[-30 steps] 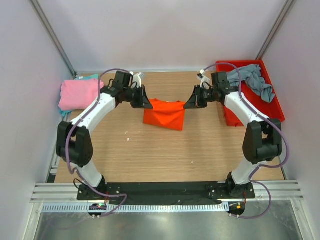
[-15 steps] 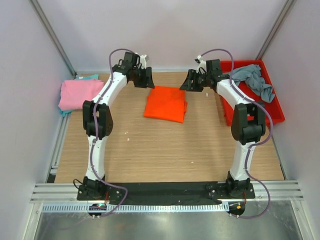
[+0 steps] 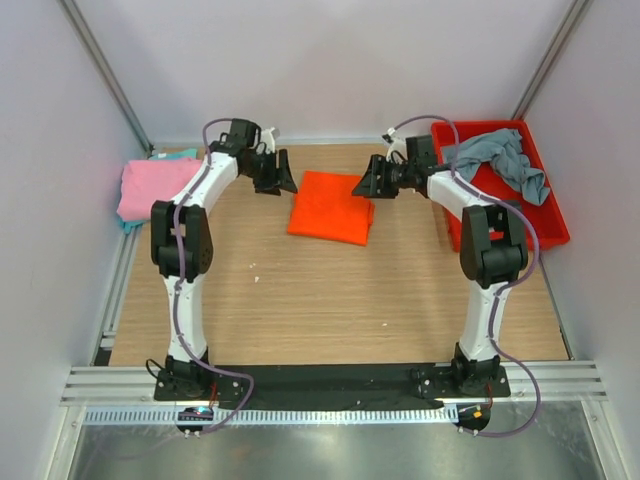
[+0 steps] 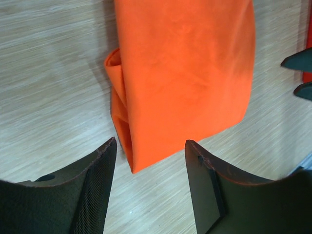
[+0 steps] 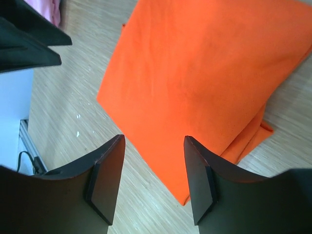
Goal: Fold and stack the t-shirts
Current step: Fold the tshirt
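Wrist views show us left gripper and right gripper gaping, empty, at far corners of the orange shirt; only overhead we see the grey shirt in the bin. Wooden table, white walls.

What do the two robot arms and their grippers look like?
The left arm and right arm have white links, black joints and a purple cable looping along each. The left gripper and right gripper each carry two flat, black, tapered fingers.
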Controlling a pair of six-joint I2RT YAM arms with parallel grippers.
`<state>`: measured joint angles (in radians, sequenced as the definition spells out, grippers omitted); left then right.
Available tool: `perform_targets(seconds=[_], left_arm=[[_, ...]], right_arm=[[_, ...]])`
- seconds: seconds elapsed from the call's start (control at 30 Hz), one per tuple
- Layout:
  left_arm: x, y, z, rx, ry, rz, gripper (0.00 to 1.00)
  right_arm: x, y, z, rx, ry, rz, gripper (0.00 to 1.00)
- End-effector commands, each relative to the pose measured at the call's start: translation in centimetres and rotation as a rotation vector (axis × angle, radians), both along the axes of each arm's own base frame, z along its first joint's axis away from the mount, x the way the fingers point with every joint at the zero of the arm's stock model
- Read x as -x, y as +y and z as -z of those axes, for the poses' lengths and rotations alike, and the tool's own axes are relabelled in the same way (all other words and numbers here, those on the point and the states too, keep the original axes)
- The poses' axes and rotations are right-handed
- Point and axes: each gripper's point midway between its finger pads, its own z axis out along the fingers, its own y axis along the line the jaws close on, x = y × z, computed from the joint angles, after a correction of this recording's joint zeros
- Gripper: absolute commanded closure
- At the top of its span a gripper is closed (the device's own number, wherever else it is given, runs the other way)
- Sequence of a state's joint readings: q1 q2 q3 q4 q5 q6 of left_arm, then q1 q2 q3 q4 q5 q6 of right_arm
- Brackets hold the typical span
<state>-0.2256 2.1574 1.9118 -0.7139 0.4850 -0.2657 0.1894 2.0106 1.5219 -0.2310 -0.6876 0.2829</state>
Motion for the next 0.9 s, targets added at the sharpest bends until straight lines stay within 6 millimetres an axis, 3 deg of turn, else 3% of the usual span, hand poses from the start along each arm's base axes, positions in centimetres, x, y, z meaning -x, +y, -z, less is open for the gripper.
perform_targets(seconds=[0.0,0.23,0.43,0.67,0.8,0.83,0.87], left_arm=[[-1.2,0.1,2.2,0.124,0.094,-0.012,0.4],[-1.7,-0.3,4.9,0.269,0.229,-0.013,0.39],[-1.6,-1.4,6.7,0.349,0.298,0.012,0.39],[-1.5,-3.0,10.3,0.422,0.415,0.006,0.43],[-1.3,-4.0,11.1,0.436,0.428,0.018,0.6],[-1.6,-4.2,10.9,0.447,0.416,0.022,0.78],[-1.5,-4.3,10.7,0.463,0.428,0.022,0.85]], right_arm=[[-0.3,1.7,1.8,-0.055,0.035,-0.053,0.43],[-0.2,2.7,4.9,-0.021,0.089,-0.083,0.43],[-0.1,3.4,6.4,0.001,0.115,-0.091,0.43],[0.4,3.2,7.8,0.015,0.142,-0.09,0.43],[0.6,3.1,8.1,0.019,0.149,-0.088,0.43],[0.7,3.0,8.1,0.02,0.15,-0.09,0.43],[0.7,3.0,8.0,0.021,0.148,-0.091,0.43]])
